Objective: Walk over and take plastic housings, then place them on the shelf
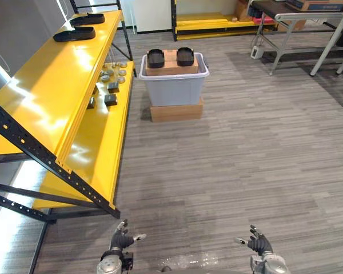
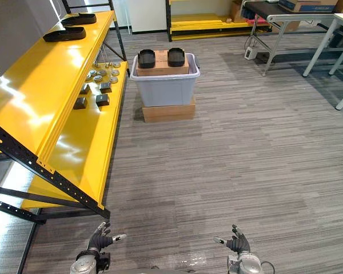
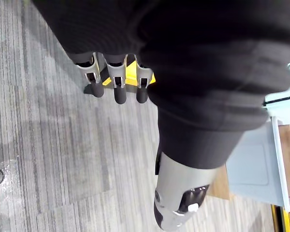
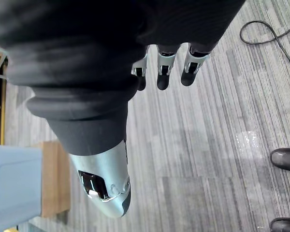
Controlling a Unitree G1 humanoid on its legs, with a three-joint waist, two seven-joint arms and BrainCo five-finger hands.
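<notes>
We see two black plastic housings (image 1: 155,57) lying on a brown box (image 1: 171,68) inside the grey tub (image 1: 173,88). The yellow shelf (image 1: 51,85) stands just left of the tub, with two more black housings (image 1: 74,34) on its top. Our left hand (image 1: 120,241) and right hand (image 1: 258,245) are well apart from the tub, with their fingers spread loose and holding nothing.

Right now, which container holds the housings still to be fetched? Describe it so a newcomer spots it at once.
Find the yellow shelf along the robot's left. On the floor to its right, towards its far end, a pale grey plastic tub stands on a flat cardboard box. It is the only tub, and a brown carton in it carries two black housings on top.
</notes>
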